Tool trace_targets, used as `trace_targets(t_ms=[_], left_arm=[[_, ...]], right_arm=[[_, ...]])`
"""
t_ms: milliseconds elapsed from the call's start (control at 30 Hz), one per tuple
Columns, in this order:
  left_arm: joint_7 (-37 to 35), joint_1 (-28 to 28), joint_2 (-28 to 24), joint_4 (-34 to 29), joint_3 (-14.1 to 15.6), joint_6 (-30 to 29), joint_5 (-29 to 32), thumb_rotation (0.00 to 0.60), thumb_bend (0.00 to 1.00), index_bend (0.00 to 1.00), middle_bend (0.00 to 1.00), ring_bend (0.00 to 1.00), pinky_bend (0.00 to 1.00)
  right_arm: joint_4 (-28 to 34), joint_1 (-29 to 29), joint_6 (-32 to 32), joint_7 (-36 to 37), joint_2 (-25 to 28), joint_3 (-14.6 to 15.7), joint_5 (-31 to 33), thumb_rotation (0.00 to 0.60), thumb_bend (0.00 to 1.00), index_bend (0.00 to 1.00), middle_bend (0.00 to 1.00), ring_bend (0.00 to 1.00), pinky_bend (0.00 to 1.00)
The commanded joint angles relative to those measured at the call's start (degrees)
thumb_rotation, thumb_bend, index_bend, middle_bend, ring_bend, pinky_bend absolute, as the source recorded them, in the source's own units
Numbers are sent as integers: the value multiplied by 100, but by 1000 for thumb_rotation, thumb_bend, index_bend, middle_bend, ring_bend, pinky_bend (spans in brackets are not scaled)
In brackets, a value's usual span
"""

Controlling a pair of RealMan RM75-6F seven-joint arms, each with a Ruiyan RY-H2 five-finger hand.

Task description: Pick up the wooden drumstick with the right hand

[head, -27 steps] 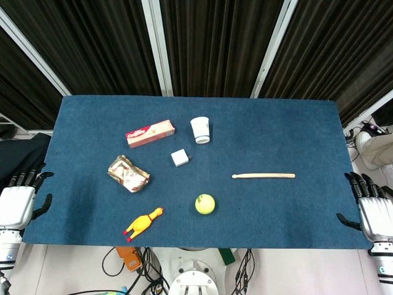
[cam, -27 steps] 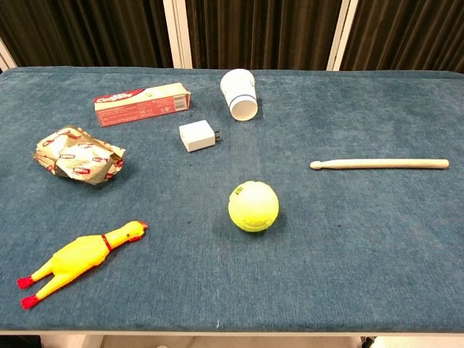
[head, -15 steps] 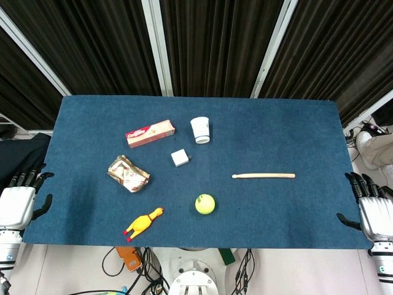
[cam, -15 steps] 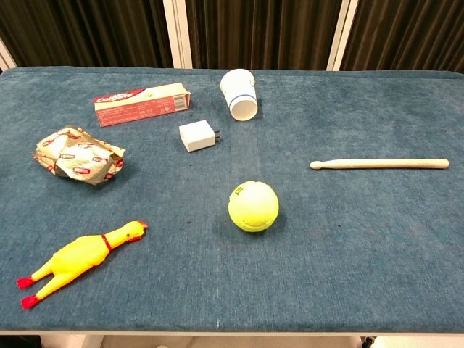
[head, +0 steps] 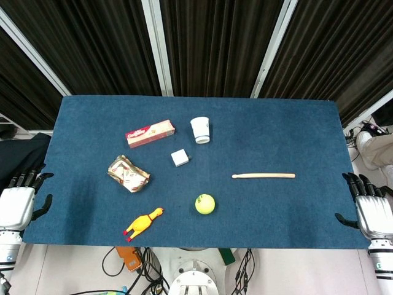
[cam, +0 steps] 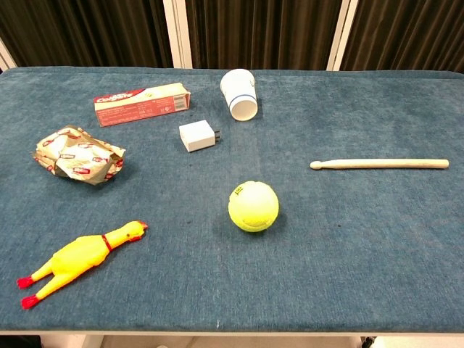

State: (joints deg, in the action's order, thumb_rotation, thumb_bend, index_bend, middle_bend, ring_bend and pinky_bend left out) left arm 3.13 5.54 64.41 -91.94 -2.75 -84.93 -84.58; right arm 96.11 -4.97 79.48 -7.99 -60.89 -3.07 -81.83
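Nudged slightly inward since a moment ago: right robot hand, open and empty, well right of untouched drumstick on desk; reach barely begun.

place: robot lab, test bench | table: blue felt top | backdrop: black pleated curtains with white posts | floor: loose cables under the near edge | props: odd mix, rubber chicken, tennis ball, toothpaste box
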Motion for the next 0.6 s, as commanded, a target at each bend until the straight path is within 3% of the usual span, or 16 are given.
trace_targets(t_ms=[33,333,600], left_arm=[[-11,-7,-8,-8,-1,-2,8,600,408,250,105,90,149],[42,-1,-12,-22,21,39,4,600,409,250,105,90,148],[60,-6,-30,-50,18,77,63,600,410,250,105,90,148]], right_arm=[[-54,-146,-209,-66,-71,-56,103,600,244,140,161,124,243],[-481,-1209,-1678,423,-136,-474,403,600,244,245,161,125,241],[-1160,-2084,-2802,491,-610,-710,836,600,241,320,161,125,232]])
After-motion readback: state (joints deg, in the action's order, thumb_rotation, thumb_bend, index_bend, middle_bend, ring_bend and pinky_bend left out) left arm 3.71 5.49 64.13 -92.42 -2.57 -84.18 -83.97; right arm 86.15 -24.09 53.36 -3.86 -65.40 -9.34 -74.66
